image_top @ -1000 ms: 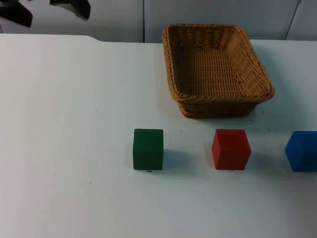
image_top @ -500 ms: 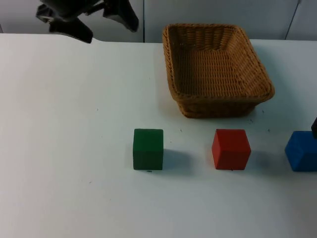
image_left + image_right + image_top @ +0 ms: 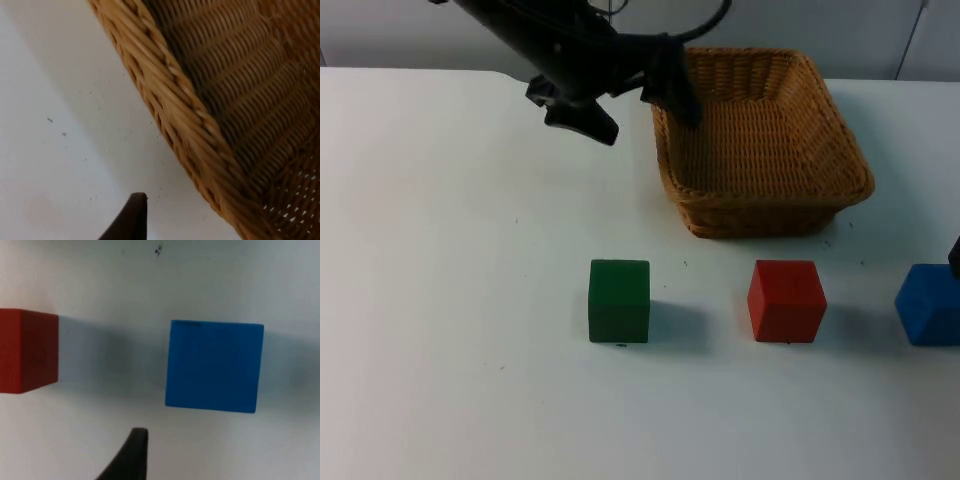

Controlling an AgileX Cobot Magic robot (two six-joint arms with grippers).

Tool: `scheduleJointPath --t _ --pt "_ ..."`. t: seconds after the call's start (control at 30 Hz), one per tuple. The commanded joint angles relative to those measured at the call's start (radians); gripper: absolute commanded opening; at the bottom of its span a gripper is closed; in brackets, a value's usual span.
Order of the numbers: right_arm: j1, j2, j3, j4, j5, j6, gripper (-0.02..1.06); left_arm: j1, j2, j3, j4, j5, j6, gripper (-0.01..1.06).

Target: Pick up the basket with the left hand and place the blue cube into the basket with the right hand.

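The woven wicker basket point(image 3: 760, 140) stands at the back right of the table. My left gripper point(image 3: 632, 108) is open at its left rim, one finger outside on the table side and the other over the rim. In the left wrist view the rim point(image 3: 190, 115) runs close past a black fingertip point(image 3: 132, 217). The blue cube point(image 3: 928, 303) lies on the table at the far right edge. A tip of my right gripper point(image 3: 954, 258) shows just above it. Seen from the right wrist, the blue cube point(image 3: 214, 366) sits free ahead of the fingertip point(image 3: 134, 455), untouched; the gripper is open.
A red cube point(image 3: 786, 300) lies left of the blue one, in front of the basket, with a gap between them point(image 3: 25, 351). A green cube point(image 3: 619, 300) sits further left. The white table point(image 3: 440, 300) ends at the grey wall behind.
My left arm swept from the upper left corner rightward and down to the basket's left rim. The right gripper's tip appeared above the blue cube half a second ago and has stayed.
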Motion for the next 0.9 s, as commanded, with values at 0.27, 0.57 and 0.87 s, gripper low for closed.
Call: scheduleJointPath --t 0.27,0.57,0.87 --pt "0.003 0.000 -0.006 -0.001 -0.014 0.001 1.03 -0.045 0.055 -0.027 -0.021 -0.072 -0.009 1.04" --pt "0.003 0.000 -0.006 -0.001 -0.031 0.001 1.03 -0.068 0.103 -0.057 -0.042 -0.130 -0.009 1.04" --pt "0.003 0.000 -0.006 -0.001 -0.058 0.001 1.03 -0.087 0.104 -0.057 -0.046 -0.163 -0.009 1.04"
